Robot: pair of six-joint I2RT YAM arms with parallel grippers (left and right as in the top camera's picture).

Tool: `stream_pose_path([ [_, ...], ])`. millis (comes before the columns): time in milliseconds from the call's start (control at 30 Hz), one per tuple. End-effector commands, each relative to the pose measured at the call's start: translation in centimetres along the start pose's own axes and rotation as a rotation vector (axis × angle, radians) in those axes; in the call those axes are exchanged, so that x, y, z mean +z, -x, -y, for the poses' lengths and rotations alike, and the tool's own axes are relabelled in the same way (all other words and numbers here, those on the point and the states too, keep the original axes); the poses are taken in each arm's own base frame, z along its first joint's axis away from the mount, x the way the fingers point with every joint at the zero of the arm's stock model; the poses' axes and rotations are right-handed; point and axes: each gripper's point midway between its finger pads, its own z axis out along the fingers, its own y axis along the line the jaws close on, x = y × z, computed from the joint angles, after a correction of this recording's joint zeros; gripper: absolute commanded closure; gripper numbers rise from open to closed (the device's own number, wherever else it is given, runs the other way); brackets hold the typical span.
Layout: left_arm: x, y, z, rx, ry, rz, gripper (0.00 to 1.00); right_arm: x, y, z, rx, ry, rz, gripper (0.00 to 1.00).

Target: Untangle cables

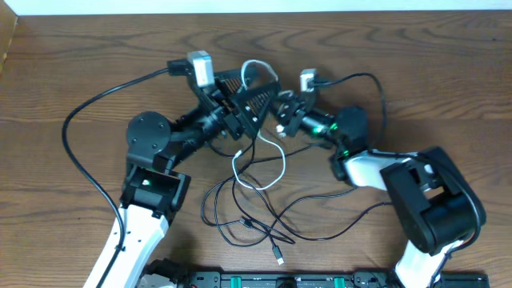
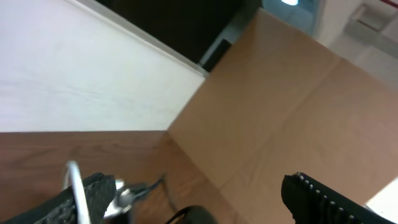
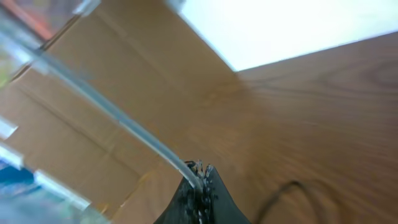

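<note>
A white cable (image 1: 258,66) loops up between the two arms and runs down across the table to a curl (image 1: 276,178). Several thin black cables (image 1: 240,218) lie tangled below it, one ending in a plug (image 1: 279,259). My left gripper (image 1: 251,88) is open, and the white cable (image 2: 76,186) lies draped over its left finger (image 2: 87,200). The other finger (image 2: 339,200) stands far to the right. Just right of it, my right gripper (image 1: 282,112) is shut on the white cable (image 3: 134,130), which leaves the closed jaw tips of that gripper (image 3: 200,177) up to the left.
Thick black arm wires arc over the table at the left (image 1: 76,144) and upper right (image 1: 376,84). Cardboard panels stand at the table's left and right sides. A black rail (image 1: 264,278) runs along the near edge.
</note>
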Motion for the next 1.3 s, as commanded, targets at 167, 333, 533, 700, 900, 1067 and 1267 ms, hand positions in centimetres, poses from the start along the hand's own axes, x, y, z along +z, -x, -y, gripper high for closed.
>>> stream_pose_path([
  [167, -1.8, 1.6, -3.8, -0.012, 0.138, 0.013, 0.10, -6.0, 5.3, 5.7, -0.010, -0.105, 0.047, 0.99],
  [333, -2.9, -1.3, -7.0, 0.002, 0.259, -0.102, 0.10, -9.7, 8.4, 7.5, 0.008, -0.134, 0.106, 0.99],
  [533, -3.8, -3.6, -9.0, 0.010, 0.345, -0.190, 0.10, -13.9, 12.9, 8.7, -0.075, -0.186, 0.230, 0.99],
  [700, -4.0, -3.8, -9.3, 0.006, 0.363, -0.198, 0.10, -17.6, 18.4, 8.4, -0.195, -0.192, 0.287, 0.98],
  [900, -4.1, -4.1, -9.4, -0.002, 0.369, -0.205, 0.10, -21.6, 25.5, 7.9, -0.263, -0.257, 0.359, 0.99],
  [1067, -4.2, -4.2, -9.6, -0.006, 0.376, -0.208, 0.10, -25.6, 29.8, 9.6, -0.258, -0.431, 0.357, 0.98],
  [1267, -4.9, -4.3, -11.0, -0.018, 0.463, -0.197, 0.10, -33.3, 31.6, 14.9, -0.183, -0.952, 0.272, 0.99],
])
